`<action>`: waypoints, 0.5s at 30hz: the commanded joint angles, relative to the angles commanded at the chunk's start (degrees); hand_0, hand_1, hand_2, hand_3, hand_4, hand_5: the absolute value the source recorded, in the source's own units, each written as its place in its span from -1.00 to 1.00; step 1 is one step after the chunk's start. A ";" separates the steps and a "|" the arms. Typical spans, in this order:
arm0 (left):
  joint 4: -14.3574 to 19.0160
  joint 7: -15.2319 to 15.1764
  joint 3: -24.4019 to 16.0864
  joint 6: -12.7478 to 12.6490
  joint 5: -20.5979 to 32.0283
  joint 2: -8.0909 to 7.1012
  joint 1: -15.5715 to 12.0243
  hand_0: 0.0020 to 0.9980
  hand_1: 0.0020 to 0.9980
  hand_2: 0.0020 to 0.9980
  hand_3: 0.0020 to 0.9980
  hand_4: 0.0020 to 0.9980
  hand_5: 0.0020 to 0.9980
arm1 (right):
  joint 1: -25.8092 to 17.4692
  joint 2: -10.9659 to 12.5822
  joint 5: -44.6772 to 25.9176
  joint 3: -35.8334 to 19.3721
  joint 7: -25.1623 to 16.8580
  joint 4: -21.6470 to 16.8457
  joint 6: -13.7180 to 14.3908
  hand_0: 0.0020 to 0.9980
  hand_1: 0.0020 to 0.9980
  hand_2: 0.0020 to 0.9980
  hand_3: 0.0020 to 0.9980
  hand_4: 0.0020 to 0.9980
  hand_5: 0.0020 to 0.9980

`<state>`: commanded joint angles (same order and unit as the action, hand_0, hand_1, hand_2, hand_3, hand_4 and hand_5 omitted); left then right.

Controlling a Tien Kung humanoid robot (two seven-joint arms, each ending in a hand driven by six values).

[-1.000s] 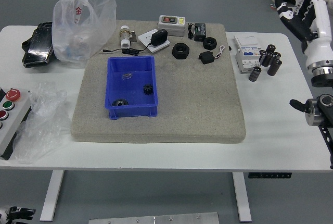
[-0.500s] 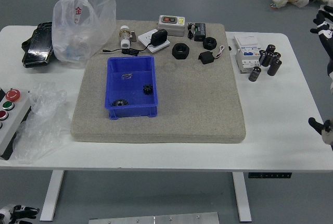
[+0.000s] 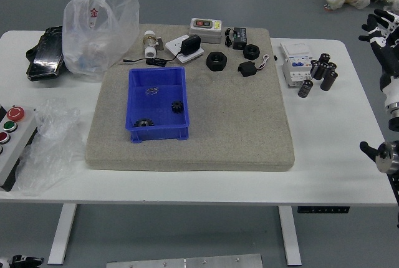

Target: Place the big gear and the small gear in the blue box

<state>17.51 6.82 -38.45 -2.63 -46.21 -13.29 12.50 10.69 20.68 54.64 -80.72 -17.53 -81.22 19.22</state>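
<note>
The blue box (image 3: 137, 135) stands on the left part of the grey-brown mat. Inside it, the big dark gear (image 3: 143, 123) lies near the front wall, towards the left, and the small black gear (image 3: 177, 106) lies close to the right wall. My right hand (image 3: 379, 28) is raised at the picture's right edge, far from the box, with spread fingers and nothing held. At the bottom left corner, my left hand (image 3: 26, 261) rests partly in view, off the table.
Black rings (image 3: 216, 61), a charger (image 3: 191, 44) and a grey device (image 3: 206, 30) are along the mat's back. Dark cylinders (image 3: 329, 81) stand beside a white box (image 3: 296, 65) at right. Plastic bags (image 3: 103, 25) and a button panel (image 3: 14, 137) occupy the left.
My right hand went right, partly out of the picture, then came slightly back in; it is now lower and farther right than at first. My left hand shifted slightly down. Box and gears stayed put.
</note>
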 joint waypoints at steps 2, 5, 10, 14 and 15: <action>-0.03 -0.27 0.43 -0.28 0.94 0.07 -0.34 0.28 0.02 0.05 0.30 0.31 -0.40 | -0.24 0.17 -0.28 0.24 0.02 0.19 -0.04 0.05 0.20 0.31 0.30 0.46 -0.20; -0.07 -0.58 0.83 -0.76 2.27 0.27 -0.83 0.28 0.02 0.05 0.30 0.31 -0.40 | -0.39 0.24 -0.55 0.28 0.03 0.37 -0.08 0.05 0.20 0.31 0.30 0.46 -0.20; -0.02 0.23 -0.74 -1.05 1.66 0.88 -1.16 0.28 -0.01 0.02 0.29 0.31 -0.40 | -0.01 -0.25 -0.93 0.43 -0.07 0.58 -0.24 0.05 0.18 0.30 0.30 0.45 -0.18; 0.00 0.34 -1.17 -1.28 1.65 1.12 -1.16 0.28 -0.02 -0.01 0.29 0.31 -0.41 | 0.34 -0.68 -1.30 1.10 -0.09 0.86 -0.38 0.04 0.17 0.30 0.30 0.44 -0.17; 0.02 0.39 -1.31 -1.32 1.58 1.14 -1.14 0.28 -0.02 -0.01 0.29 0.31 -0.41 | 0.38 -0.77 -1.49 1.24 -0.13 0.89 -0.45 0.04 0.17 0.30 0.30 0.44 -0.17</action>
<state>17.53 7.21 -39.76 -3.95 -44.63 -12.15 11.37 11.07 19.91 53.15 -79.48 -17.66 -80.33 18.77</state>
